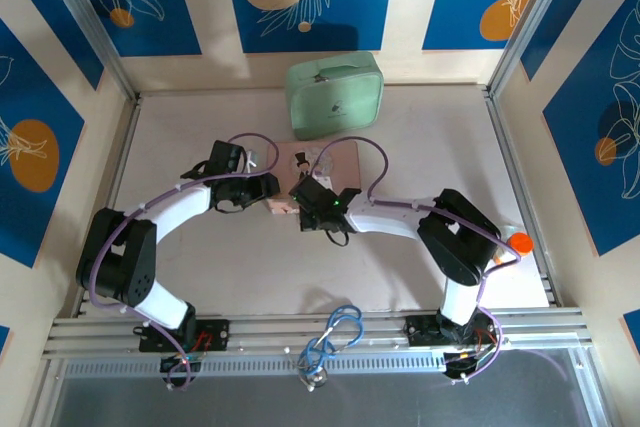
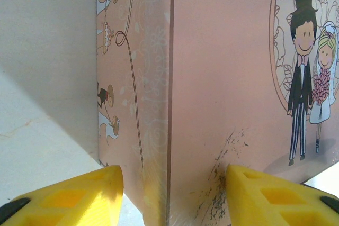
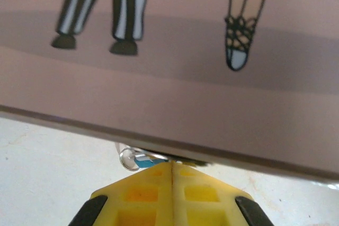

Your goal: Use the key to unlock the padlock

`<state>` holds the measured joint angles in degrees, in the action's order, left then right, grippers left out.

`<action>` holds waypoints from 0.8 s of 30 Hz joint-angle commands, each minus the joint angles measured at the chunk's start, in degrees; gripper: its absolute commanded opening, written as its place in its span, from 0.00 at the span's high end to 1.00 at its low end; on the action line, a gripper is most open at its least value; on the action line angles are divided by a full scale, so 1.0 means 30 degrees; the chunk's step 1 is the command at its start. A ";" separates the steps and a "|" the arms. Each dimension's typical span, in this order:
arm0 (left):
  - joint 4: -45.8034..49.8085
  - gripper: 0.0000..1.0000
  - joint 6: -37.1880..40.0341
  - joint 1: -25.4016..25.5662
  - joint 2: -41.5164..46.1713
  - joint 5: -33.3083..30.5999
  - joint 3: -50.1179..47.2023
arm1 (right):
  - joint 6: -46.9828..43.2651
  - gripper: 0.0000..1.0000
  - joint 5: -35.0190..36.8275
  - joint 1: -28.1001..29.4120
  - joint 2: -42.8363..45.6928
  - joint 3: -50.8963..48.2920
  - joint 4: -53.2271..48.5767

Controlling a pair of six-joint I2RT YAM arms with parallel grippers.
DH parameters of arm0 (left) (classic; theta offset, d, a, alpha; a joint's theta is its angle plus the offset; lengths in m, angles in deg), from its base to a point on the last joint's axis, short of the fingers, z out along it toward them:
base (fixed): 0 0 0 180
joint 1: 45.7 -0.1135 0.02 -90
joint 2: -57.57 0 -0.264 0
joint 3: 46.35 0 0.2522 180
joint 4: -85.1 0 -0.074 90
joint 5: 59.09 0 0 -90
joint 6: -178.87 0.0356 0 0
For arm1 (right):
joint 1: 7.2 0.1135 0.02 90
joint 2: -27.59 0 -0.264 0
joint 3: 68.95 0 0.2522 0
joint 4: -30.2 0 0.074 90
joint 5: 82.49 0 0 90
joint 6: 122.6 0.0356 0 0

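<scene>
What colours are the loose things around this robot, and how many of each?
Pink: 1, flat pink case with cartoon bride and groom
Green: 1, mint-green soft case
Blue: 2, tiny blue padlock with silvery parts; blue cable loop
Orange: 1, small round orange object
Total: 5

A mint-green case (image 1: 335, 95) stands at the far edge of the pale tabletop (image 1: 250, 267), a pink case (image 1: 345, 160) printed with a cartoon bride and groom lies near it, an orange object (image 1: 519, 243) sits far right, and a blue cable loop (image 1: 335, 332) lies at the near rail.
</scene>
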<state>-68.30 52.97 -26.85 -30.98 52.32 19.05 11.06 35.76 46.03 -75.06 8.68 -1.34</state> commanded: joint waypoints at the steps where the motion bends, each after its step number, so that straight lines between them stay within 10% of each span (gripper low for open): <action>1: 0.1507 0.48 0.0380 -0.0102 0.0016 -0.0252 -0.0220 | -0.0357 0.95 -0.0038 0.0156 -0.0469 0.0675 -0.0577; 15: 0.1552 0.49 0.0478 -0.0088 0.0016 -0.0076 -0.0220 | -0.0926 0.92 0.0237 0.0325 -0.1487 0.1887 -0.1100; 24: 0.1615 0.49 0.0535 -0.0091 0.0016 -0.0050 -0.0221 | -0.1352 0.67 0.1366 0.0880 -0.1906 0.2802 -0.2123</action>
<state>-68.30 53.01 -26.83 -30.98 52.34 19.05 7.89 37.22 47.98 -79.74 15.07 -5.45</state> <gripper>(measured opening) 0.514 0.314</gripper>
